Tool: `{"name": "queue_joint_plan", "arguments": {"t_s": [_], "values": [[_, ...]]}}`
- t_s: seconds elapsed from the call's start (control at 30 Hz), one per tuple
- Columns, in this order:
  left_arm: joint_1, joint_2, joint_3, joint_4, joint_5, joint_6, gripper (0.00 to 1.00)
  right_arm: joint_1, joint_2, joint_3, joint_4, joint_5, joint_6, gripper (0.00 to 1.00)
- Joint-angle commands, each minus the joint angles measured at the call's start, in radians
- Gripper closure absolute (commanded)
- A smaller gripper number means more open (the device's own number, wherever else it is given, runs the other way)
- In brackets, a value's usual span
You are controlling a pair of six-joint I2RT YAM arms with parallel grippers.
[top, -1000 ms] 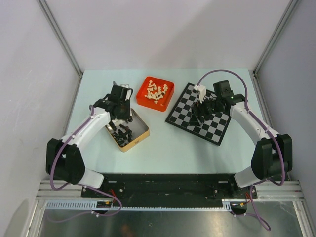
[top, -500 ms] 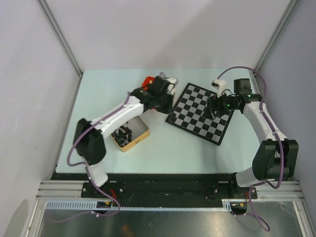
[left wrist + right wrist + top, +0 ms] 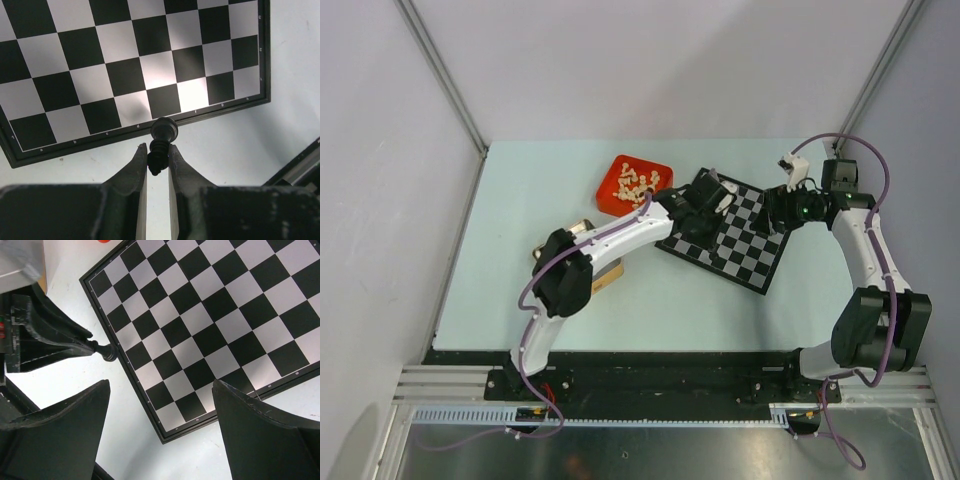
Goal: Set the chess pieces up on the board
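Left gripper point(image 3: 156, 150), jaws drawn narrow, pinching a black chess piece point(image 3: 163, 134) by its slimmer end. The piece juts out past the fingertips in line with them, its wider round end foremost. We see it hanging just outside the dark border of the board point(image 3: 125, 75), near the middle of one side. The nearest row of squares lies straight ahead of the fingers, just across that border.

The board sits toward the far right of the worktop point(image 3: 520, 200), turned at an angle to its edges, and we can make out no pieces standing on it. The right gripper point(image 3: 160, 385) hovers above the board's right-hand side with jaws spread wide and nothing between them.

We judge that the left arm is the one to act — a short move forward over the border, then down, should bring the piece's wide end onto an edge square. A red tray point(image 3: 604, 203) of cream pieces lies just left of the board.
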Motion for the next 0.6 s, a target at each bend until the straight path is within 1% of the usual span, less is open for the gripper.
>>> {"name": "queue_joint_plan", "arguments": {"t_s": [0.0, 0.2, 0.23, 0.3, 0.57], "values": [[-0.003, 0.028, 0.089, -0.044, -0.059, -0.008, 0.93, -0.007, -0.042, -0.002, 0.021, -0.013, 0.013, 0.12], [-0.009, 0.071, 0.132, -0.067, -0.065, 0.004, 0.93, -0.01, -0.039, -0.004, 0.022, -0.014, 0.014, 0.12], [-0.009, 0.074, 0.136, -0.073, -0.097, 0.005, 0.93, -0.01, -0.04, -0.004, 0.024, -0.014, 0.014, 0.12], [-0.009, 0.085, 0.141, -0.077, -0.109, 0.013, 0.93, -0.01, -0.037, -0.004, 0.024, -0.014, 0.014, 0.12], [-0.009, 0.109, 0.182, -0.096, -0.119, 0.025, 0.92, -0.012, -0.034, -0.004, 0.024, -0.014, 0.014, 0.12]]}}
